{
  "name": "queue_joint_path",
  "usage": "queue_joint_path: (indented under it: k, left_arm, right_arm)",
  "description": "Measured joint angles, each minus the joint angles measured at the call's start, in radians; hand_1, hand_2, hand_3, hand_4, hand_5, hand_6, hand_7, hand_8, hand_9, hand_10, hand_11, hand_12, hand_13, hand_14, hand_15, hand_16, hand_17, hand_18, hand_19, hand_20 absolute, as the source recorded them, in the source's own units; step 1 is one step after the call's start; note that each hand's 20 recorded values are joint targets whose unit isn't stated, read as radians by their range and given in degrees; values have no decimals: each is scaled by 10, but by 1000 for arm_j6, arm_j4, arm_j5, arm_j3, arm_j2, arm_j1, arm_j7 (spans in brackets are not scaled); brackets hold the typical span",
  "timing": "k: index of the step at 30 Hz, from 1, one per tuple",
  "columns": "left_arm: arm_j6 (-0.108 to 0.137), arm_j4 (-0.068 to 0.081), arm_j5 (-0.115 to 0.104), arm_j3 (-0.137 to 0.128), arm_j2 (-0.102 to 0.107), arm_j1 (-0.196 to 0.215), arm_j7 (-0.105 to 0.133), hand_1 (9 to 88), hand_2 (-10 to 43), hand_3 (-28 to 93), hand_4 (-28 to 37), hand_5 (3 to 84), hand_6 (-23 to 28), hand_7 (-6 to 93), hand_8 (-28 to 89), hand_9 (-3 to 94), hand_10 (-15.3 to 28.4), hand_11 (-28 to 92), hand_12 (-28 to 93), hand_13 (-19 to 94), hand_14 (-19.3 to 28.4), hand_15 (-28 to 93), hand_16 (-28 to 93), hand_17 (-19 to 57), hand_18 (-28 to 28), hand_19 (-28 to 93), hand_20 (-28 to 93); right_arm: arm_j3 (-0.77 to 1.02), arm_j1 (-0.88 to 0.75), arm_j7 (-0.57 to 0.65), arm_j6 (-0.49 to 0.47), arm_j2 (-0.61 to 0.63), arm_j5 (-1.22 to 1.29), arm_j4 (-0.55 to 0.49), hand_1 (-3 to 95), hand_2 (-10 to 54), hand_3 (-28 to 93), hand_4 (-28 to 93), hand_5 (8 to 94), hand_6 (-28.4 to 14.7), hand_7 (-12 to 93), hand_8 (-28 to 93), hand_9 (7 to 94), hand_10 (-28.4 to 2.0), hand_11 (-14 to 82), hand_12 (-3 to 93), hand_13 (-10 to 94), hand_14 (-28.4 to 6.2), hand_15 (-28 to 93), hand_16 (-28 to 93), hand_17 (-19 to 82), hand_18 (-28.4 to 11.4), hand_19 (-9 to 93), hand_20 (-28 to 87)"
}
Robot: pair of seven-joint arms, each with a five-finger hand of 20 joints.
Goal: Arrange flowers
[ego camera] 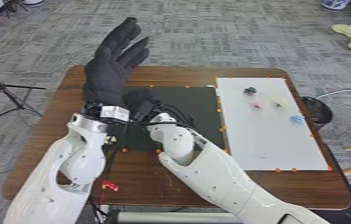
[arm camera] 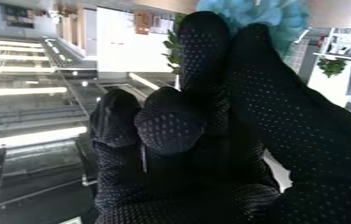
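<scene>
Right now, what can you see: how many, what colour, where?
table: one, brown, centre
mat: one, black, on table
board: one, white, on table's right
small pieces: four, dark, pink, cream, blue, on board
orange markers: several, around board and mat
red item: one, near table's front left
flower: one, light blue, pinched by right hand
bin: one, black, right of table
stand: one, black, left of table
floor: one, grey
left hand: one, black-gloved, raised open
right hand: one, black-gloved

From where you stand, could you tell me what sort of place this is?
Probably a robotics lab: a tripod on grey carpet, ceiling light strips, and white robot arms over a table.
</scene>
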Motion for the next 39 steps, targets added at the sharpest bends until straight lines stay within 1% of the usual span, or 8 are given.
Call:
queue_joint_path:
  k: [9,12,15,17,22,27,34,39]
  left_arm:
    - [-44,0,7,-4,-38,-3,-18,232,-57,671,-283,246,28,211,-112,193,108,142,174,164,164,105,60,-169,213,397,51]
    - [-43,0,8,6,-46,-7,-19,232,-57,672,-283,247,28,211,-111,194,110,142,173,164,166,104,59,-170,214,399,49]
    - [-41,0,17,20,-48,-16,-17,231,-58,673,-283,248,29,210,-110,193,110,140,173,163,166,104,59,-170,214,399,47]
    - [-41,0,20,23,-49,-20,-17,231,-58,672,-283,247,28,209,-110,194,109,140,173,163,166,104,59,-170,213,398,46]
    - [-42,0,23,23,-49,-24,-18,231,-59,673,-283,247,28,208,-109,193,108,139,174,163,165,102,60,-168,211,393,45]
    - [-40,2,23,26,-48,-28,-15,230,-60,673,-283,247,27,208,-109,193,107,140,174,165,163,98,60,-166,209,389,46]
    - [-30,4,22,38,-47,-33,-9,231,-60,673,-283,247,27,208,-109,193,106,140,174,165,161,96,62,-165,207,386,51]
    - [-29,4,22,39,-47,-33,-5,231,-60,672,-283,247,27,208,-109,193,106,139,174,165,161,95,63,-164,207,385,53]
  right_arm:
    - [-21,12,29,77,-36,-15,74,522,-95,804,-282,750,24,399,-1,848,-52,193,483,738,-61,801,318,437,-201,932,584]
    - [-19,12,36,80,-48,-15,81,485,-95,775,-281,683,15,354,-14,799,-59,140,434,723,-65,809,323,425,-202,932,588]
    - [-19,11,48,73,-57,-15,78,410,-95,800,-282,635,15,298,-57,696,-87,257,294,704,-65,820,309,409,-200,932,584]
    - [-22,10,60,55,-58,-12,66,380,-95,820,-283,613,7,271,-139,651,-102,294,238,690,-67,823,307,399,-203,932,582]
    - [-19,10,89,-47,-57,-10,35,358,-95,826,-283,593,-4,259,-144,617,-110,292,231,678,-72,824,301,385,-203,932,573]
    - [-14,11,98,-62,-53,-12,33,358,-95,827,-283,595,-3,261,-142,617,-111,292,230,673,-73,826,296,381,-204,932,567]
    - [3,13,79,-58,-37,-6,27,359,-95,821,-283,596,21,270,-148,652,-87,265,207,669,-70,827,289,379,-194,932,556]
    - [53,3,-74,-48,-27,-5,27,372,-95,835,-283,551,40,261,-148,686,-42,187,155,656,-63,820,281,367,-180,922,542]
